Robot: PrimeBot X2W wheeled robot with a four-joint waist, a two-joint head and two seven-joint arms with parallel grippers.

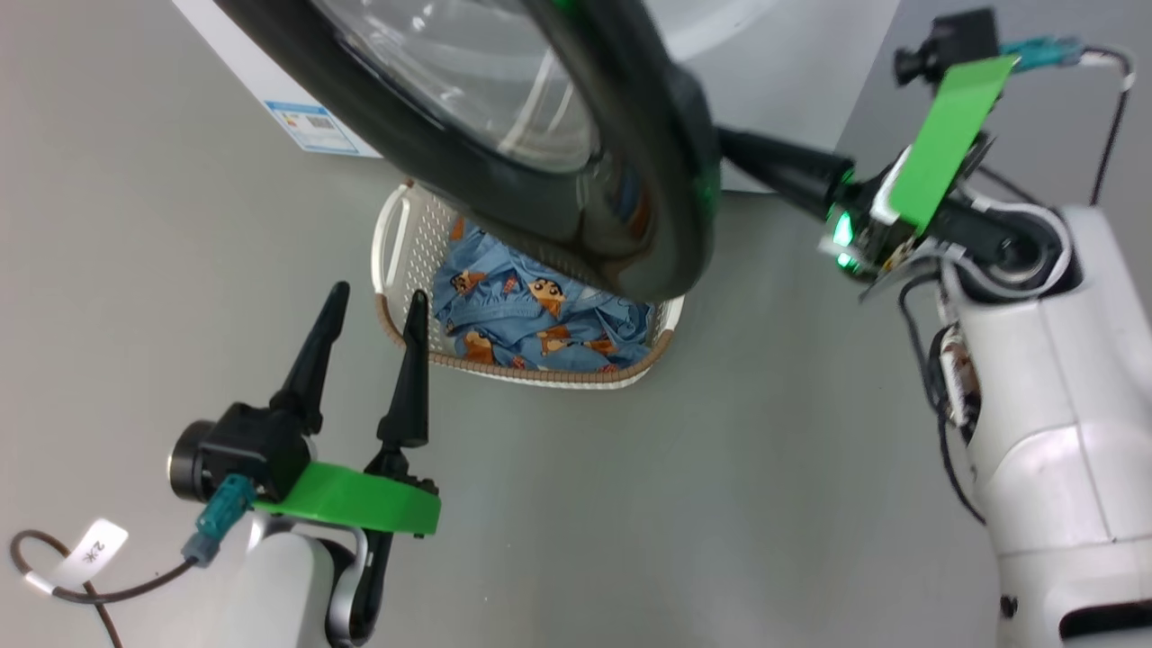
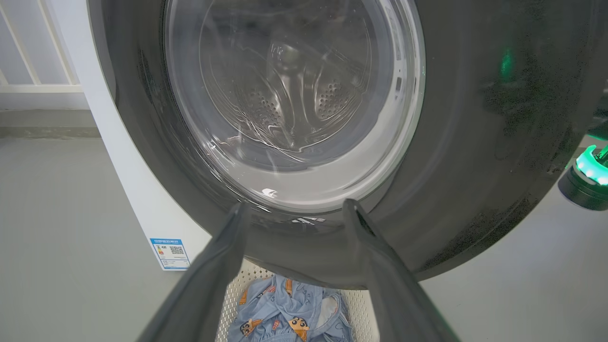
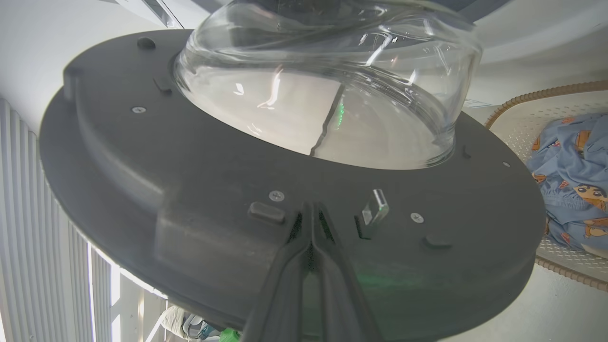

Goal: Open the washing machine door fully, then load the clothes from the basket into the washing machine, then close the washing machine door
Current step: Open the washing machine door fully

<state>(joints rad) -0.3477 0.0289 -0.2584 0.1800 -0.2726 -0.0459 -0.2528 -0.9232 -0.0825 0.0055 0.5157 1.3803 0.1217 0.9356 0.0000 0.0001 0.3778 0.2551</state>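
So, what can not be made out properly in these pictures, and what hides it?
Far side of the basket and part of the clothes: head view, covered by the washing machine door.
Tips of the right gripper: head view, behind the door's edge.
The drum: left wrist view, blurred by glass reflections.
Text on the blue sticker: left wrist view, too small.

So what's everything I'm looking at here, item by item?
washing machine: one, white, behind the door
washing machine door: one, glossy black, clear glass bowl, swung open over the basket
basket: one, cream, brown rim, on the floor
clothes: one heap, light blue, cartoon print, in the basket
energy sticker: one, blue and white, machine's lower corner
floor: one, grey, all around
left gripper: one, dark, jaws apart, near the basket
right gripper: one, dark, jaws shut, at door's inner face
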